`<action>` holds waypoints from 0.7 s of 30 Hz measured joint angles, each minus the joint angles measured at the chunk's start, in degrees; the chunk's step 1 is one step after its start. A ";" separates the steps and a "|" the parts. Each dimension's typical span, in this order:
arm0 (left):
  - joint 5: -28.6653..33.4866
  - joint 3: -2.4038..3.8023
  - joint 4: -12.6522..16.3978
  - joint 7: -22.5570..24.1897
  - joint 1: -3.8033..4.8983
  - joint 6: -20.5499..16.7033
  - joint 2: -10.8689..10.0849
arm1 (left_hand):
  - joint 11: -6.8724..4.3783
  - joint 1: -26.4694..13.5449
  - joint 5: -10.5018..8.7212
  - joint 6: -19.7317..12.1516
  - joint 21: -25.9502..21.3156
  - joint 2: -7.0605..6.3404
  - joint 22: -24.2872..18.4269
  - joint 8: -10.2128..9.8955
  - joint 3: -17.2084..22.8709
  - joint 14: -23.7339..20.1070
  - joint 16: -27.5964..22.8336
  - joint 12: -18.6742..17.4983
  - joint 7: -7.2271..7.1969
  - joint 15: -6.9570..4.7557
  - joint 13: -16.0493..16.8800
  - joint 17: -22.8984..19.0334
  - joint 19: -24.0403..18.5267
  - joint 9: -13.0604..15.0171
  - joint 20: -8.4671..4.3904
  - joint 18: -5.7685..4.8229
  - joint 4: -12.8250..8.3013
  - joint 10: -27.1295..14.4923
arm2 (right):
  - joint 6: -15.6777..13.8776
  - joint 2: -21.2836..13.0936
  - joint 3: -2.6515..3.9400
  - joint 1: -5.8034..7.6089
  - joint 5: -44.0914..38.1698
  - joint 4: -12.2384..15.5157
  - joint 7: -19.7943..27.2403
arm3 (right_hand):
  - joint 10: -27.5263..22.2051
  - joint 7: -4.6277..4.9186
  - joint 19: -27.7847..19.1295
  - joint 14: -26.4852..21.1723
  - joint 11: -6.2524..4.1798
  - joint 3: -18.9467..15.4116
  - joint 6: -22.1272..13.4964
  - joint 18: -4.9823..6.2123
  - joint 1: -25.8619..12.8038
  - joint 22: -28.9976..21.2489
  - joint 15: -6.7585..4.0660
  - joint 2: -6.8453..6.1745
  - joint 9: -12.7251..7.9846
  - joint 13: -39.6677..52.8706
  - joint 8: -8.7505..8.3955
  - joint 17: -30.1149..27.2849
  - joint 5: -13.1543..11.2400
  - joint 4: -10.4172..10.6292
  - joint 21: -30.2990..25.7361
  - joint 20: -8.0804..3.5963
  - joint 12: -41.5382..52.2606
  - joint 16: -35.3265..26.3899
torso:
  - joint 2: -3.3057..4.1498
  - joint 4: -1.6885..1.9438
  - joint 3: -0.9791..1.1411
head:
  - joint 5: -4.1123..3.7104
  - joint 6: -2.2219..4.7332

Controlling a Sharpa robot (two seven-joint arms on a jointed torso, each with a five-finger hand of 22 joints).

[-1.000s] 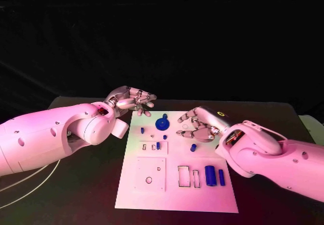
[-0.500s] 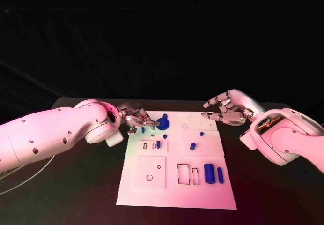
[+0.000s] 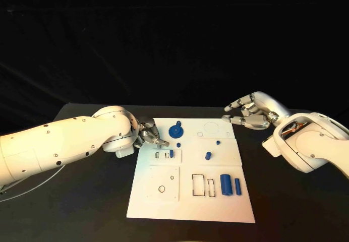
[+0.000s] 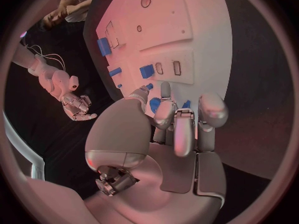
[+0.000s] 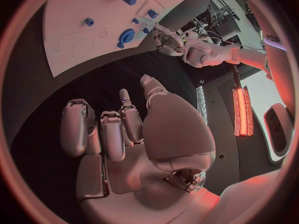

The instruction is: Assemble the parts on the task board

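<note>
The white task board lies mid-table with several blue parts on it. A large round part sits near its far edge, with small pegs around it. Two cylinders lie at the near right. My left hand reaches down at the board's far left edge, beside the round part. Its fingers lie over a small peg; whether they touch it I cannot tell. My right hand hovers off the board's far right corner, its fingers apart and holding nothing.
A blue block stands in a slot beside two open slots left of centre. Rectangular outlines mark the board's near half. A white cable trails across the black table at the left.
My left hand came down from above the board's far left corner to its left edge and now covers a small peg. My right hand drew back from over the board to beyond its far right corner.
</note>
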 measured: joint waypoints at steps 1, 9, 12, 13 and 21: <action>-0.30 -0.02 -0.10 -0.32 0.00 0.24 0.26 | 0.00 -0.35 0.00 -0.08 0.18 0.02 0.11 0.27 -0.20 0.00 0.00 0.09 0.07 0.00 0.12 0.00 0.00 0.25 0.00 -0.01 0.06 0.00 | 0.00 0.01 0.00 0.00 0.06 -0.05 0.00 | 0.00 0.00 0.00 0.00 0.00 0.00 0.00 0.00 0.00 0.00 0.00 0.00 0.00 0.00 0.00 0.00 0.00 0.00 0.00 0.00 0.00 0.00 | 0.01 0.00 0.00 | 0.01 -0.05; -1.45 -0.10 -0.44 -2.02 0.04 1.51 1.62 | 0.00 -1.24 0.00 -0.49 0.55 0.33 0.79 0.88 -1.63 0.20 0.00 0.42 0.09 -0.20 0.53 -0.01 0.00 1.70 0.00 -0.01 0.06 0.00 | 0.00 0.15 0.00 0.03 0.28 -0.34 -0.11 | 0.00 0.00 0.00 0.00 0.00 0.00 0.00 0.00 0.00 0.00 0.00 0.00 0.06 0.00 0.00 0.00 0.35 0.00 0.00 0.00 0.00 0.00 | 0.09 -0.03 0.00 | 0.09 -0.36; -1.41 -0.11 -0.41 -2.37 0.05 1.69 1.87 | 0.00 -1.86 0.00 -0.68 0.84 0.46 1.01 1.22 -2.09 0.20 0.00 0.60 -0.10 -0.20 0.72 -0.01 0.00 2.22 0.00 0.00 0.07 0.00 | 0.00 0.24 -0.01 0.03 0.29 -0.45 -0.16 | 0.00 0.00 0.00 0.00 0.00 -0.16 0.00 0.00 0.00 -0.01 0.00 0.00 0.06 0.00 -0.01 -0.01 0.66 0.16 0.00 0.00 0.00 0.00 | 0.11 -0.04 0.00 | 0.08 -0.46; -1.35 -0.11 -0.38 -2.45 0.05 1.71 1.92 | 0.00 -1.96 0.00 -0.68 0.84 0.57 1.01 1.22 -2.41 0.20 0.00 0.66 -0.10 -0.20 0.73 -0.01 0.00 2.35 0.00 0.00 0.05 0.00 | 0.00 0.27 -0.01 0.03 0.29 -0.50 -0.18 | 0.00 0.00 0.00 0.00 0.00 -0.16 0.00 0.00 0.00 -0.01 0.00 0.00 0.05 0.00 -0.01 -0.01 0.66 0.16 0.00 0.00 0.00 0.00 | 0.12 -0.04 -0.01 | 0.05 -0.50; -0.34 -0.11 -0.02 -2.87 0.06 1.72 2.27 | 0.00 -2.08 0.00 -0.68 0.84 0.69 1.15 1.49 -2.71 0.00 0.00 0.67 -0.10 -0.41 0.79 -0.02 -0.01 2.70 0.00 0.00 0.06 0.00 | 0.06 0.51 -0.01 0.04 0.23 -0.79 -0.44 | 0.00 0.00 0.00 0.00 0.00 -0.16 0.00 0.00 0.23 -0.02 0.00 0.23 0.06 0.00 0.21 -0.01 0.98 0.16 0.00 0.00 0.01 0.00 | 0.18 -0.04 -0.02 | -0.15 -0.62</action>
